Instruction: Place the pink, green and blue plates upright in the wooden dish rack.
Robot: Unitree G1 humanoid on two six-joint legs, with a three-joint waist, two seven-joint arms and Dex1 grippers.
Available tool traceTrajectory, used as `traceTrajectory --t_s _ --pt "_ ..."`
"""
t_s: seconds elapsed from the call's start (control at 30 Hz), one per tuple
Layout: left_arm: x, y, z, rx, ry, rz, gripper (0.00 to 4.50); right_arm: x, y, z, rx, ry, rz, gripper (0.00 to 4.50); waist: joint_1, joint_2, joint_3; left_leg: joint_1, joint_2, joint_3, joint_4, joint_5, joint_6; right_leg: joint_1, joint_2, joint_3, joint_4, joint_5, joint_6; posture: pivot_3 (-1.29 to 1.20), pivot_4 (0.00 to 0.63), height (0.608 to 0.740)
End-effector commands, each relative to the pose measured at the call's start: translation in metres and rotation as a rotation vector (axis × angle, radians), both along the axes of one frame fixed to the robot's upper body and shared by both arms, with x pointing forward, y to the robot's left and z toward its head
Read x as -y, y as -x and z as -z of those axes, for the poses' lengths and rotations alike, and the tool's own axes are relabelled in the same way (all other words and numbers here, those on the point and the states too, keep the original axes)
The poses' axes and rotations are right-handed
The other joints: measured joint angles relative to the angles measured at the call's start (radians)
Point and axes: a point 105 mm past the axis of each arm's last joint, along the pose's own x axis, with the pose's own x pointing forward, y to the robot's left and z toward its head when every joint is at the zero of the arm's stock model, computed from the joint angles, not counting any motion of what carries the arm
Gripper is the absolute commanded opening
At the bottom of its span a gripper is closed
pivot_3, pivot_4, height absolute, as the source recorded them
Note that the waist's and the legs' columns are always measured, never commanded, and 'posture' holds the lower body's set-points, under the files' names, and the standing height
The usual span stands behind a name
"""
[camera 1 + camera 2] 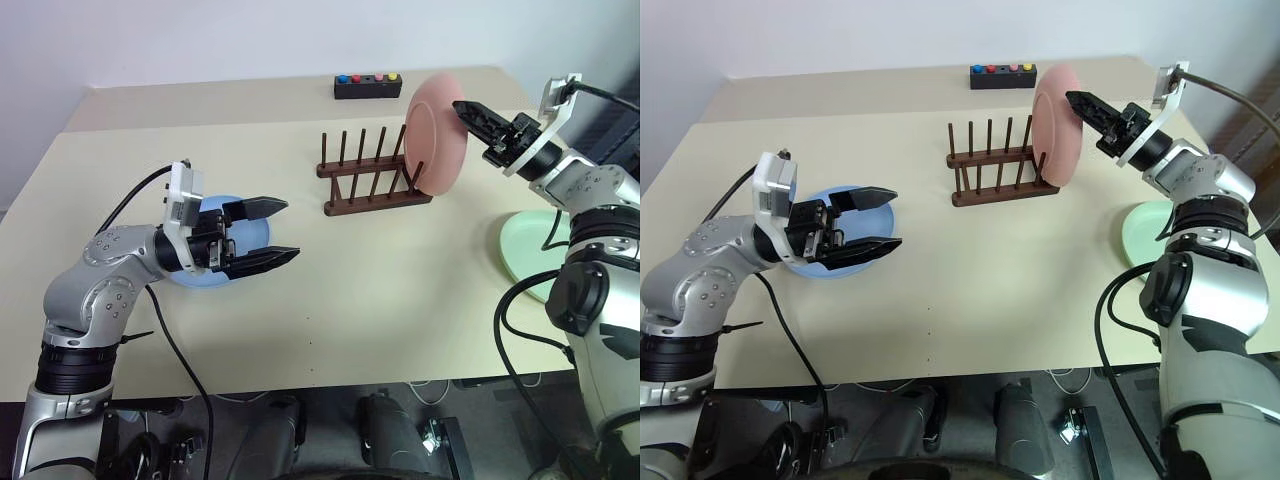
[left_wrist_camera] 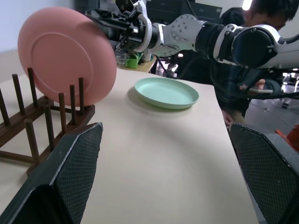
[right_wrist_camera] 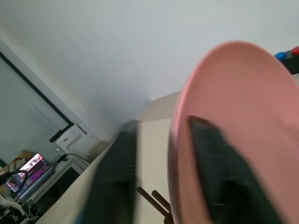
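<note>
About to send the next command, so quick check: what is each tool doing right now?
Left tool: open, holding nothing, above the blue plate.
Right tool: fingers straddle the pink plate's rim at the dish rack; opening or closing cannot be told.

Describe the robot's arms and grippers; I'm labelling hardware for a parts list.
Both arms are silver-grey metal with black joint bands and loose black cables. The left gripper has two long, tapered black fingers with a fine cross-hatched texture. The right gripper has the same black fingers. Each wrist carries a small white camera block.
</note>
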Motion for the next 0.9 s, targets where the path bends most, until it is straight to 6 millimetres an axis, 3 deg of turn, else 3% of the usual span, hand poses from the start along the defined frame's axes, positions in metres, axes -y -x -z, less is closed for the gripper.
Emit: traceTrajectory --t_s 0.03,0.07,0.1,0.4,0.53,0.63,0.73,0.83,0.9 --pt "0.0 0.003 -0.009 0.056 -0.005 0.0 4.5 0.005 0.0 -0.026 0.093 0.005 0.043 3.76 0.0 0.0 0.0 0.0 0.0 0.0 0.0 0.0 0.0 0.0 0.0 0.0 0.0 0.0 0.0 0.0 0.15 0.74" --pt "0.0 0.003 -0.009 0.056 -0.006 0.0 4.5 0.007 0.001 -0.03 0.108 0.012 0.05 4.36 0.0 0.0 0.0 0.0 0.0 0.0 0.0 0.0 0.0 0.0 0.0 0.0 0.0 0.0 0.0 0.0 0.15 0.74" --pt "0.0 0.003 -0.009 0.056 -0.005 0.0 4.5 0.007 0.001 -0.033 0.128 0.034 0.059 4.44 0.0 0.0 0.0 0.0 0.0 0.0 0.0 0.0 0.0 0.0 0.0 0.0 0.0 0.0 0.0 0.0 0.15 0.74" --pt "0.004 0.002 -0.007 0.052 0.002 0.006 4.5 0.034 0.011 -0.069 0.304 0.029 0.195 4.44 0.001 0.0 0.0 0.0 0.0 0.0 0.0 0.0 0.0 0.0 0.0 0.0 0.0 0.0 0.0 0.0 0.15 0.74" --pt "0.005 0.004 -0.007 0.058 0.0 0.014 4.5 0.046 0.034 -0.078 0.397 0.046 0.154 4.44 0.003 0.0 0.0 0.0 0.0 0.0 0.0 0.0 0.0 0.0 0.0 0.0 0.0 0.0 0.0 0.0 0.15 0.74" --pt "0.004 0.007 -0.007 0.053 0.002 0.026 4.5 0.04 0.062 -0.063 0.44 0.189 0.038 4.44 0.006 -0.001 0.0 0.0 0.0 -0.001 0.0 0.0 0.0 0.001 0.0 -0.001 -0.001 0.0 0.0 0.0 0.15 0.74" --pt "0.003 0.012 -0.004 0.038 -0.013 0.064 4.5 0.041 0.084 -0.044 0.363 0.365 -0.026 4.44 0.004 0.0 0.0 0.0 0.0 -0.001 0.001 0.0 0.001 0.001 0.0 -0.001 -0.001 0.0 0.0 0.0 0.15 0.74" --pt "0.006 0.015 0.001 0.057 -0.038 0.084 4.5 0.059 0.094 0.021 0.145 0.864 0.0 4.44 0.006 0.001 -0.001 0.0 0.0 0.0 0.001 0.0 0.001 0.0 0.0 0.0 0.0 0.0 0.0 0.0 0.15 0.74" --pt "0.01 0.015 0.004 0.071 -0.04 0.097 4.5 0.074 0.108 0.059 -0.017 1.075 -0.029 4.44 0.01 0.0 -0.001 0.0 0.0 0.0 0.001 -0.001 0.001 0.001 0.0 -0.001 0.0 0.0 0.0 0.0 0.15 0.74"
